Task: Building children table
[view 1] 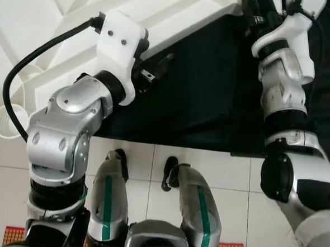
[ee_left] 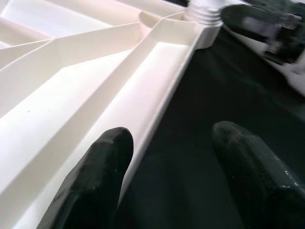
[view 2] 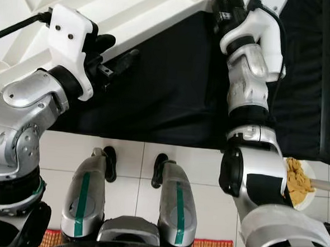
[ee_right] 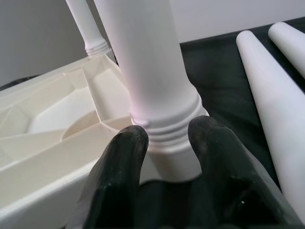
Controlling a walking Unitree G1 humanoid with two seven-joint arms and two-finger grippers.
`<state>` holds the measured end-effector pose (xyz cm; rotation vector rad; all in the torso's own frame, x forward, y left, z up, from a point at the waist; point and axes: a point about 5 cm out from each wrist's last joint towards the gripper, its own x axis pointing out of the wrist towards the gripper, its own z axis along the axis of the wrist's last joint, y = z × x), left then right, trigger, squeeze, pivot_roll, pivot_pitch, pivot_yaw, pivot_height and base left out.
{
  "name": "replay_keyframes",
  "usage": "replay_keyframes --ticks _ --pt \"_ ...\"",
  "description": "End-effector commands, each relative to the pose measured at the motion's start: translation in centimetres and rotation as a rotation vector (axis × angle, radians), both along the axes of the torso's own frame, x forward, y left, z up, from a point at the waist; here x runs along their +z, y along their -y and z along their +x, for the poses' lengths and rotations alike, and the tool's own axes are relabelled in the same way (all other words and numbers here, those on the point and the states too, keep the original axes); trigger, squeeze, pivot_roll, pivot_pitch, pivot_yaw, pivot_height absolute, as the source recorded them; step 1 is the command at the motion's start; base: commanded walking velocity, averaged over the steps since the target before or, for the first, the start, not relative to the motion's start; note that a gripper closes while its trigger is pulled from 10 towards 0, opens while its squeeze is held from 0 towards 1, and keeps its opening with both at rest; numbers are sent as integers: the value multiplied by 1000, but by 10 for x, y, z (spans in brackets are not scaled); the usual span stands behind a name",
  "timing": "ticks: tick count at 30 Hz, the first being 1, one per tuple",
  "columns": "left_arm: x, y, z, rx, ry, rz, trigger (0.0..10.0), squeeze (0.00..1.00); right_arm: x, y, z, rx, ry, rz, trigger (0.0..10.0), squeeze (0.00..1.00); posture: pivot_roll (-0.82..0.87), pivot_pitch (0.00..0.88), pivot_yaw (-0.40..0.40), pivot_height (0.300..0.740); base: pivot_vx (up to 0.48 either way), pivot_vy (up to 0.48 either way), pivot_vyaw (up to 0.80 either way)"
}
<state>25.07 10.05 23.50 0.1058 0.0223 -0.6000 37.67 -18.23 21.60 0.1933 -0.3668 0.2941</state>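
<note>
The white plastic table top [view 1: 177, 12] lies upside down on a black cloth [view 1: 211, 104], its ribs showing. My left gripper [ee_left: 171, 138] is open at the top's near edge, one finger over the rim [ee_left: 162, 90] and the other over the cloth. One white leg [ee_right: 152, 71] stands upright in the corner socket. My right gripper [ee_right: 164, 143] is at that corner, its fingers parted just in front of the leg's ringed base. A second leg [ee_right: 88, 28] stands at the far corner.
Two more white legs [ee_right: 267, 95] lie on the cloth beside the right gripper. A white hollow tube end [view 1: 8, 119] shows at the table top's left. White floor tiles run under my feet, with a dish of yellow-brown stuff [view 2: 298, 182] at the right and an orange mat [view 1: 12, 234] behind.
</note>
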Motion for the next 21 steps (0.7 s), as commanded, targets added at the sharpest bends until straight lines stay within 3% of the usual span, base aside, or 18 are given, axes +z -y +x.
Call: replay_keyframes --ticks 1,3,5,10,11,12,21 --pt "-2 2 1 -41 -7 -1 10000 1000 -5 6 -8 9 4 24 10000 0 190 246 -45 740 0 0 0" --pt "-3 1 2 -56 -15 -11 10000 1000 -5 6 -15 31 22 35 10000 0 190 246 -45 740 0 0 0" --pt "-4 2 8 -65 -19 -13 10000 1000 -2 5 -32 68 52 60 10000 0 171 226 -40 740 0 0 0" --pt "-8 2 23 -46 3 43 10000 1000 3 4 -61 115 71 78 10000 0 116 197 -37 740 0 0 0" --pt "-8 3 26 -43 0 40 10000 298 2 4 -66 124 71 81 10000 0 112 194 -39 740 0 0 0" --pt "-9 3 28 -39 2 47 10000 0 2 5 -68 126 69 78 10000 0 101 183 -38 740 0 0 0" --pt "-11 0 44 22 8 71 10000 0 9 11 -81 122 59 81 10000 0 78 152 -26 740 0 0 0"
